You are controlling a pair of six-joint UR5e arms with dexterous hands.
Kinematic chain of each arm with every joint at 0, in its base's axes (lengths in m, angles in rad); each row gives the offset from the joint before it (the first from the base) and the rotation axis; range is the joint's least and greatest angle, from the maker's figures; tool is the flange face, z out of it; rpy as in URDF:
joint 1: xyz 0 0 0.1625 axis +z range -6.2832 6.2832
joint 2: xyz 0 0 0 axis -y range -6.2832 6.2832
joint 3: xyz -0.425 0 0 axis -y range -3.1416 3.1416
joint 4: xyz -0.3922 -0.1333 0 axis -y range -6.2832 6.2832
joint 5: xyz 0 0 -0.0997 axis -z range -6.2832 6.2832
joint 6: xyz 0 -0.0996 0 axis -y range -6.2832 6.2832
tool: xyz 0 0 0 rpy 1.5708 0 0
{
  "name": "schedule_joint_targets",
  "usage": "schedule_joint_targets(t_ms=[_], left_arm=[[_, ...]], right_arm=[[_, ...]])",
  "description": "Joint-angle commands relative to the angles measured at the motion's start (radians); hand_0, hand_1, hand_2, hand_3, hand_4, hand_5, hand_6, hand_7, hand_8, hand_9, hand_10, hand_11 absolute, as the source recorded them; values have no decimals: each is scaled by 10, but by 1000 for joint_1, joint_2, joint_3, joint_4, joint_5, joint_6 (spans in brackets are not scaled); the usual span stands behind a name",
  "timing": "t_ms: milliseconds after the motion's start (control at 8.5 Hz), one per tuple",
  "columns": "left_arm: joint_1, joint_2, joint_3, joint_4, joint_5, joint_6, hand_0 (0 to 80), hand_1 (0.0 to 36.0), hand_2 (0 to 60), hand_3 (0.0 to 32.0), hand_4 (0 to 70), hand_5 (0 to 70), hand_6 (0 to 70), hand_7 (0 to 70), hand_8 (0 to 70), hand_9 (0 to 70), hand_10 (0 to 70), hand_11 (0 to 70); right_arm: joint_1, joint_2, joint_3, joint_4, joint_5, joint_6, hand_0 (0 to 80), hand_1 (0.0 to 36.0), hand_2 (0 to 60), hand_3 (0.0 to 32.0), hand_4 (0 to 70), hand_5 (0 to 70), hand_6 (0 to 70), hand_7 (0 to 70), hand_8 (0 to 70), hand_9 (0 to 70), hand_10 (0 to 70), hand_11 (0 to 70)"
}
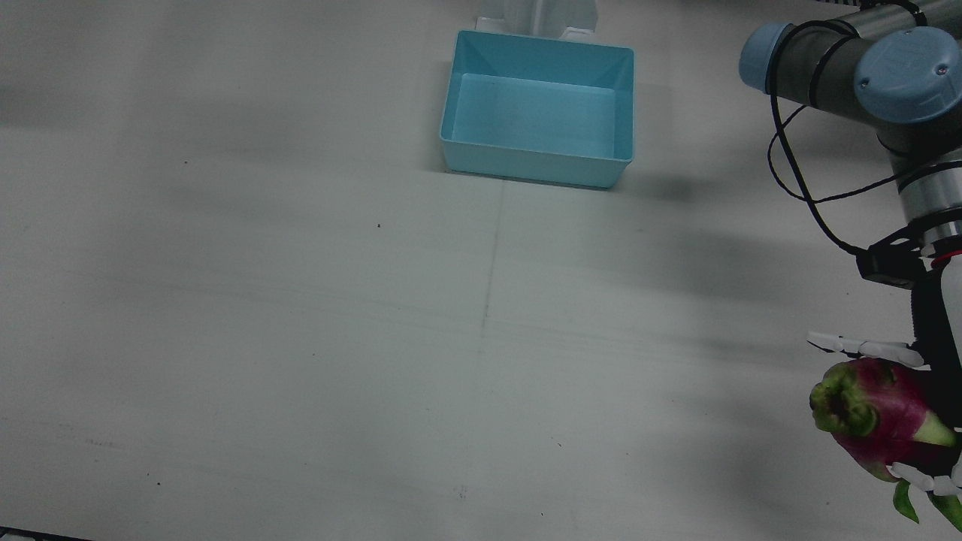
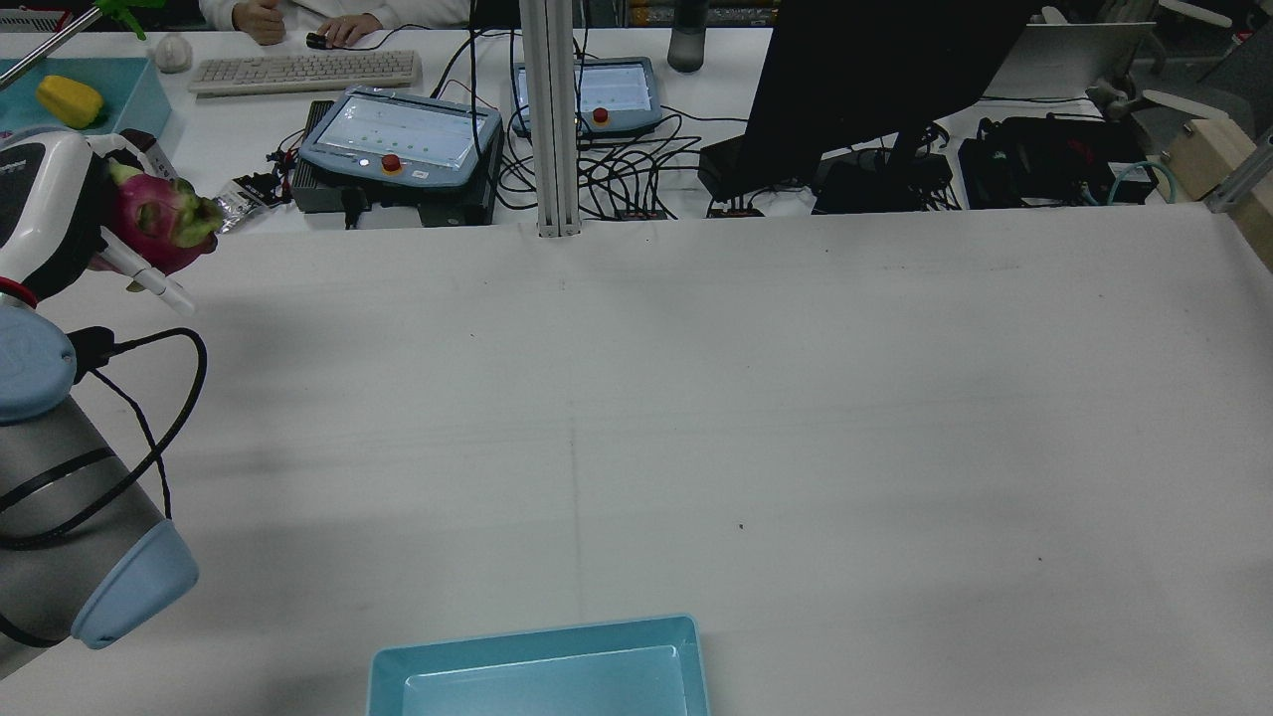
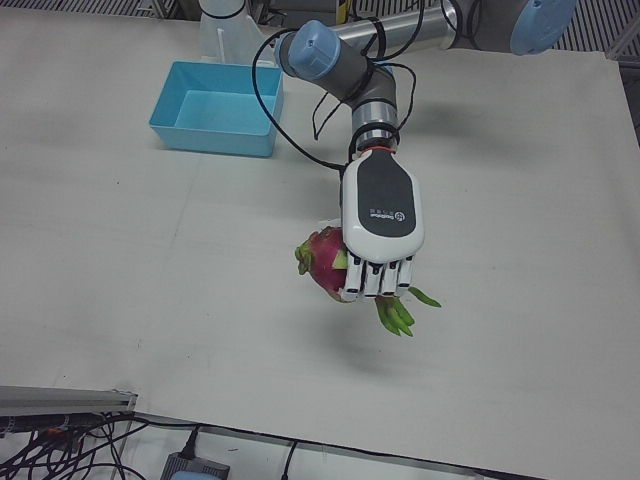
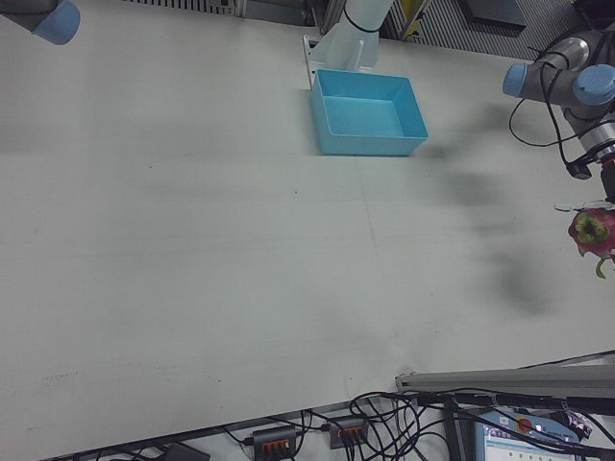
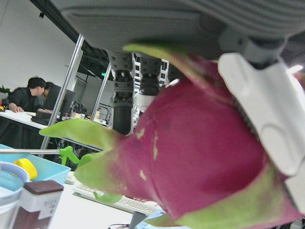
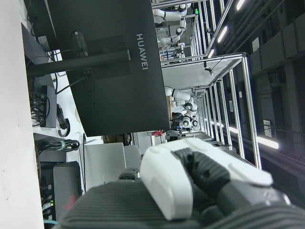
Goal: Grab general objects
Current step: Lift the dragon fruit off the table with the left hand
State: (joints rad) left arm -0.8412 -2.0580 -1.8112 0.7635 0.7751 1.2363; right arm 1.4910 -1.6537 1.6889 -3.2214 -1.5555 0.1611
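Overhead, the white table (image 1: pixel 263 315) fills nearly the whole front view, with a blue bin (image 1: pixel 538 107) at about twelve o'clock, close to the arm pedestals. The rear view cuts that bin off at its bottom edge, so only its far rim shows there. At three o'clock in the front view the left arm (image 1: pixel 864 68) reaches in from the top corner, partly out of frame. In the left-front view the left hand (image 3: pixel 380 235) hangs palm down above the table, its fingers (image 3: pixel 385 277) wrapped over a dragon fruit (image 3: pixel 325 262) that it holds clear of the surface, well apart from the bin. The fruit's green scales stick out below the fingers toward five o'clock. In the left hand view the fruit blocks most of the picture and a thumb pad pressing its skin and some dark finger segments can be made out. The right hand (image 6: pixel 190 183) shows only in its own camera, as a white and grey bulk at six o'clock; whether its fingers are apart or curled cannot be told. Behind it stands a dark monitor (image 6: pixel 102 71).
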Motion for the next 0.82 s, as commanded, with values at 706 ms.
schedule_joint_targets(t_ms=[706], left_arm=[[-59,-16,-5,-535,659,-331,395,46,455,0,585,700,664,700,505,696,448,622]], right_arm=[[0,0,0,0,0,0,0,0,0,0,0,0,0,0,0,0,0,0]])
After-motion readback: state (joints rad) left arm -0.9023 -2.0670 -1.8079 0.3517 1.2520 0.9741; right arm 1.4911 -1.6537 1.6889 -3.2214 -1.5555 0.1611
